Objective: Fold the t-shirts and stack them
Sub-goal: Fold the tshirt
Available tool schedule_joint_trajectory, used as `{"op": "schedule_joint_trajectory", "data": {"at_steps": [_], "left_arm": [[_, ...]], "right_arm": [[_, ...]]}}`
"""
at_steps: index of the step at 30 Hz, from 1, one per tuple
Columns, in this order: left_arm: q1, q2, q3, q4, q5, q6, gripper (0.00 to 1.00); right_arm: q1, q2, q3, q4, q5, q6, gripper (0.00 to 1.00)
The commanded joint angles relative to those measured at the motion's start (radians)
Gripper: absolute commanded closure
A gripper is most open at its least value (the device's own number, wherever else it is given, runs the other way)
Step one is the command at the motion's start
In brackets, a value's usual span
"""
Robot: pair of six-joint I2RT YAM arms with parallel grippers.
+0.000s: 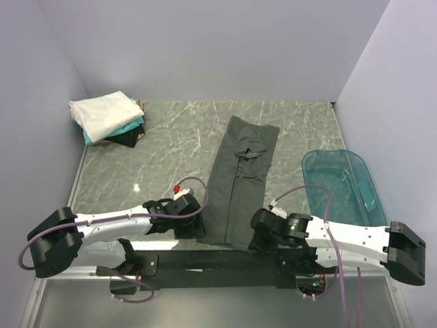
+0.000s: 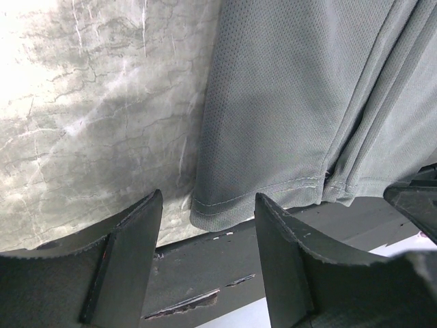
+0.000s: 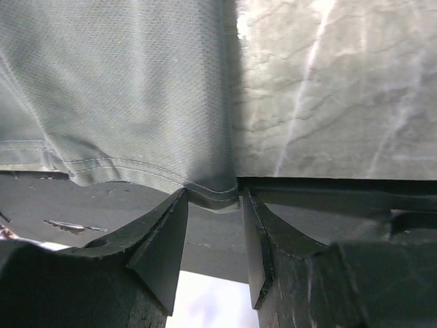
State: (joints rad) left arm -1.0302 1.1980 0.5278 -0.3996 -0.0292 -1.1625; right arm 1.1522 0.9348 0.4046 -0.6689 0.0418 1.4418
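The large charcoal-grey t-shirt (image 1: 242,181) lies as a long narrow strip down the middle of the marble table, its hem at the near edge. My left gripper (image 1: 196,222) is open at the hem's near-left corner; in the left wrist view (image 2: 209,198) that corner (image 2: 218,213) lies flat just beyond the fingertips. My right gripper (image 1: 257,236) is open at the near-right corner; in the right wrist view (image 3: 214,195) the hem corner (image 3: 212,191) sits between the fingertips, with the jaws a little apart. A folded white shirt (image 1: 104,113) tops a teal one (image 1: 91,137) and a black one (image 1: 126,139) at the far left.
A translucent blue plastic tub (image 1: 345,184) stands at the right, close to the right arm. The black mounting plate (image 1: 205,260) runs along the table's near edge under both grippers. Walls close the table on the left, back and right.
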Motion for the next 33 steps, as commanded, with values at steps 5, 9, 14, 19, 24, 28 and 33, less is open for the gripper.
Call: {"op": "schedule_joint_trajectory", "data": {"at_steps": [5, 9, 14, 19, 24, 28, 33], "left_arm": [[0.009, 0.018, 0.023, -0.036, -0.02, 0.021, 0.39], [0.007, 0.006, 0.017, -0.041, -0.02, 0.014, 0.43], [0.007, 0.023, 0.005, -0.039, -0.014, 0.007, 0.52], [0.007, 0.028, -0.008, -0.005, 0.011, 0.01, 0.67], [0.005, 0.054, -0.006, 0.036, 0.041, 0.017, 0.68], [0.005, 0.069, -0.031, 0.096, 0.078, 0.017, 0.74], [0.005, 0.092, -0.038, 0.139, 0.107, 0.02, 0.99]], "right_arm": [[0.006, 0.041, -0.043, 0.081, -0.008, 0.005, 0.59], [0.006, 0.073, -0.021, 0.04, -0.005, -0.014, 0.71], [0.006, 0.087, -0.02, 0.037, -0.011, -0.017, 0.72], [0.004, 0.081, -0.009, 0.019, -0.005, -0.018, 0.72], [0.006, 0.087, -0.012, 0.022, -0.006, -0.018, 0.73], [0.006, 0.082, -0.012, 0.015, -0.006, -0.021, 0.77], [0.007, 0.049, -0.012, -0.001, -0.011, -0.015, 0.97]]}}
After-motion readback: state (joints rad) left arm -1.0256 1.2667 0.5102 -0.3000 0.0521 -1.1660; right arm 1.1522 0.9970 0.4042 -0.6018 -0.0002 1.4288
